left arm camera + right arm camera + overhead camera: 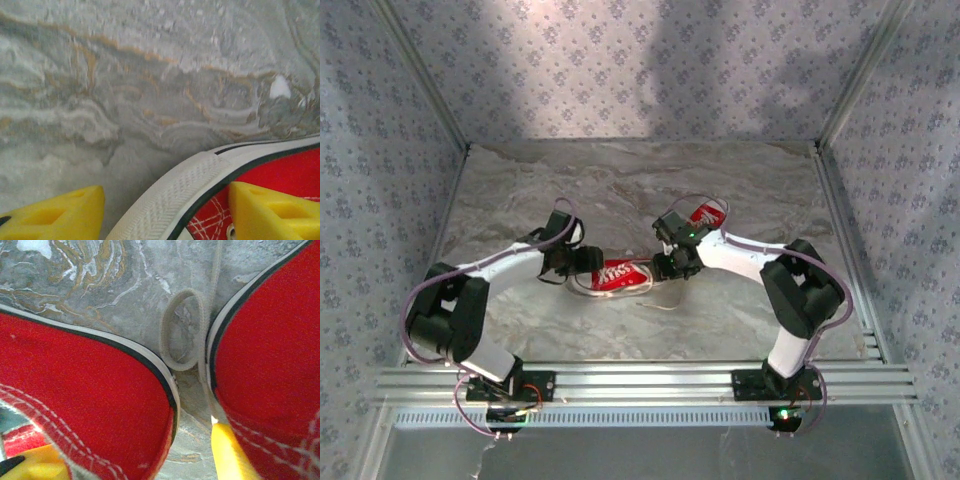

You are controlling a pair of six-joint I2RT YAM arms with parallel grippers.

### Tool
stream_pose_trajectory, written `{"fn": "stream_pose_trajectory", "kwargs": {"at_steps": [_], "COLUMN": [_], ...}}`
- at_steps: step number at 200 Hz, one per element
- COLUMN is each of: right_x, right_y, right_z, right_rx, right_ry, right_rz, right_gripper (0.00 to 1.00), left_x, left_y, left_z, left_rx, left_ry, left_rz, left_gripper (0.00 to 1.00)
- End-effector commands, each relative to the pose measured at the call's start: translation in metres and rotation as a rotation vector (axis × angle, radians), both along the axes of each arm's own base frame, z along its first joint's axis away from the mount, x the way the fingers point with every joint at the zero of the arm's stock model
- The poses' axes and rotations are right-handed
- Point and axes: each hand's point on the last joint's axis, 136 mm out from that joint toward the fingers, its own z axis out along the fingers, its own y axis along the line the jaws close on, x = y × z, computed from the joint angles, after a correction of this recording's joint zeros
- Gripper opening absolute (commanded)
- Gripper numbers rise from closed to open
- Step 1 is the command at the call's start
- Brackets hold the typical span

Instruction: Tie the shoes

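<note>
Left tool (166, 190) and right tool (130, 437), both released, straddle ends of the shoe (617, 276); closing here could pinch it, missing the lace (163, 332).

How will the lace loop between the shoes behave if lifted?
The lace probably hangs limp, since it lies in a loose curl on the table. It looks thin and light, so it may slip out.

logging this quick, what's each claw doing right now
left claw: open, astride shoe toe
right claw: open, astride shoe heel
</note>
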Motion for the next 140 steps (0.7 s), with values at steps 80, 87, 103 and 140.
{"fn": "stream_pose_trajectory", "kwargs": {"at_steps": [80, 87, 103, 140], "right_x": [0.101, 0.100, 0.101, 0.092], "right_y": [0.049, 0.052, 0.051, 0.034], "right_z": [0.064, 0.065, 0.067, 0.083], "right_rx": [0.205, 0.215, 0.208, 0.193], "right_ry": [-0.329, -0.325, -0.326, -0.360], "right_rz": [-0.066, -0.056, -0.059, -0.113], "right_gripper": [0.52, 0.51, 0.50, 0.50], "left_x": [-0.036, -0.037, -0.040, -0.046], "left_y": [-0.017, -0.020, -0.028, -0.048], "left_z": [0.012, 0.012, 0.013, 0.023], "left_rx": [-0.104, -0.118, -0.150, -0.253], "left_ry": [0.018, 0.018, 0.019, 0.001], "left_rz": [0.033, 0.029, 0.014, -0.021], "left_gripper": [0.65, 0.65, 0.66, 0.68]}}
